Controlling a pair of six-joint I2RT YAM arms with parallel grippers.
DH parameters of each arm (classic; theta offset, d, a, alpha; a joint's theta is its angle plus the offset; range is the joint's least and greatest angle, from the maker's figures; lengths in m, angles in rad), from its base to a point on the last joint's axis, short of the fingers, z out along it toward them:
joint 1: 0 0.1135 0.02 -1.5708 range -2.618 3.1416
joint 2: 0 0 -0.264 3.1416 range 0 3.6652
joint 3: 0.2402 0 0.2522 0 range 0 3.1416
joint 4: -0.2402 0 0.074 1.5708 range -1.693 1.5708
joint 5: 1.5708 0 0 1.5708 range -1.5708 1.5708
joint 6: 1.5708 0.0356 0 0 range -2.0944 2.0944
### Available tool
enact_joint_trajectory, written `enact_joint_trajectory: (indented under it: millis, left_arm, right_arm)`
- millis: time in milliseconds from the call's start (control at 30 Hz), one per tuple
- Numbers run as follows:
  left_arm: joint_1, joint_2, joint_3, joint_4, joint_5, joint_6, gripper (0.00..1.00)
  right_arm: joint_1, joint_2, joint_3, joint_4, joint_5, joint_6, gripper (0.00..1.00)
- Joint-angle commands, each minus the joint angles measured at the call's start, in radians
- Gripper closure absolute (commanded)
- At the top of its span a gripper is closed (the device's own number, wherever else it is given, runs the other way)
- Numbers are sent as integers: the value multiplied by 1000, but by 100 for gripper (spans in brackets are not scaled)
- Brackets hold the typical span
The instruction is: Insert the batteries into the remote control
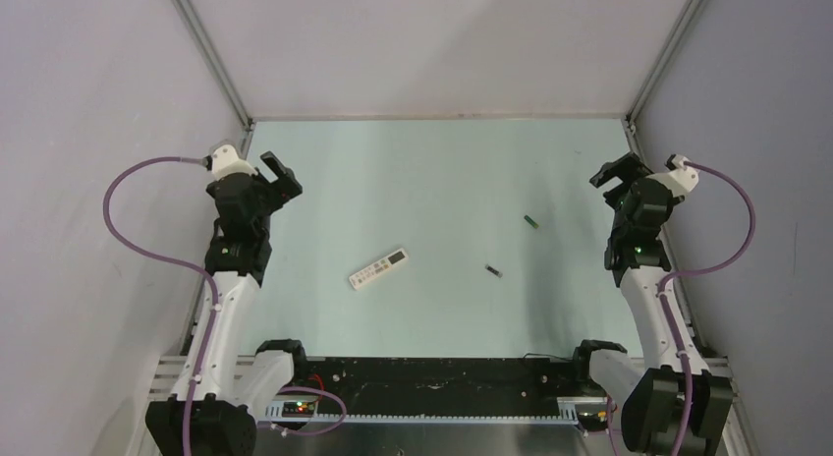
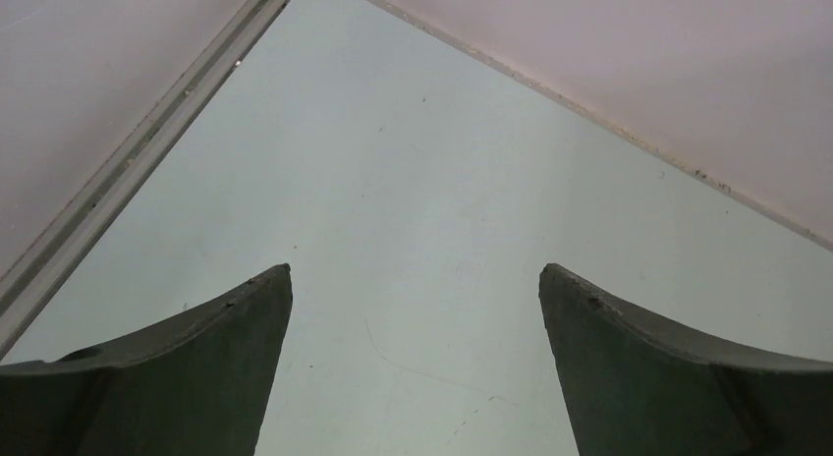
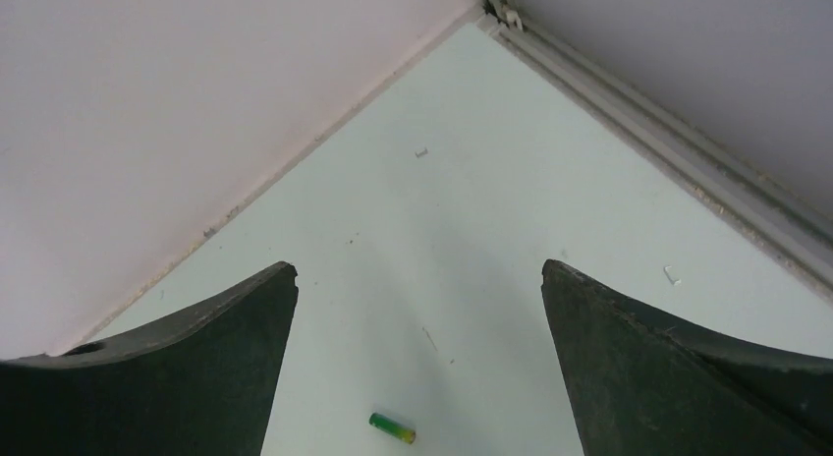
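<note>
**Stocktake of table (image 1: pixel 442 181): one remote control, two batteries, two grippers**

Starting nearest the arm bases and working outward. Finding one remote control (image 1: pixel 378 268) lying slanted just left of mid-table, showing buttons and a small display; reading nothing off its face at this size. Counting two batteries (image 1: pixel 494 270), both loose on the surface and outside the remote control. Placing the nearer battery (image 1: pixel 494 270) to the right of the remote control, well apart from it. Placing the farther battery (image 1: pixel 531 221) beyond that, more to the right.

Keeping all three well away from every wall, with open surface on all sides.

Farther out, spotting the left gripper (image 1: pixel 282 177) by the left edge, jaws spread wide and gripping nothing. Matching it at the right edge with the right gripper (image 1: pixel 614 171), equally wide and equally empty.

Seeing, in the right wrist view, one green, yellow-tipped battery (image 3: pixel 392 427) low between the fingers, untouched. Not telling which of the two.

Ending at the far wall (image 1: pixel 432 43) and a metal rail (image 3: pixel 688 161) bordering the right edge.
</note>
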Motion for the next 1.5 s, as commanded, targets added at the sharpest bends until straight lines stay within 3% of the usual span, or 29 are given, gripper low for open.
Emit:
enact_joint_trajectory:
  millis: [0, 267, 533, 733, 867, 1133, 1467]
  left_arm:
    - [3, -14, 16, -13, 88, 28, 0]
    - [-9, -31, -61, -29, 369, 129, 0]
    - [-280, 59, -72, -161, 485, 188, 0]
    - [-531, 114, -118, -179, 369, 270, 0]
    - [-612, 227, -76, -217, 282, 368, 0]
    - [-650, 512, 69, -297, 214, 499, 1]
    - [-652, 704, 141, -311, 268, 504, 17]
  right_arm:
    - [10, 9, 58, -113, -46, 77, 1]
    - [162, 10, 99, -363, -31, 66, 0]
    - [261, 15, 90, -500, -201, 127, 6]
    - [370, 2, 54, -529, -259, 110, 7]
    - [405, -43, 2, -526, -261, 113, 7]
    - [408, -75, -35, -539, -272, 115, 6]
    - [412, -58, -35, -534, -325, 129, 7]
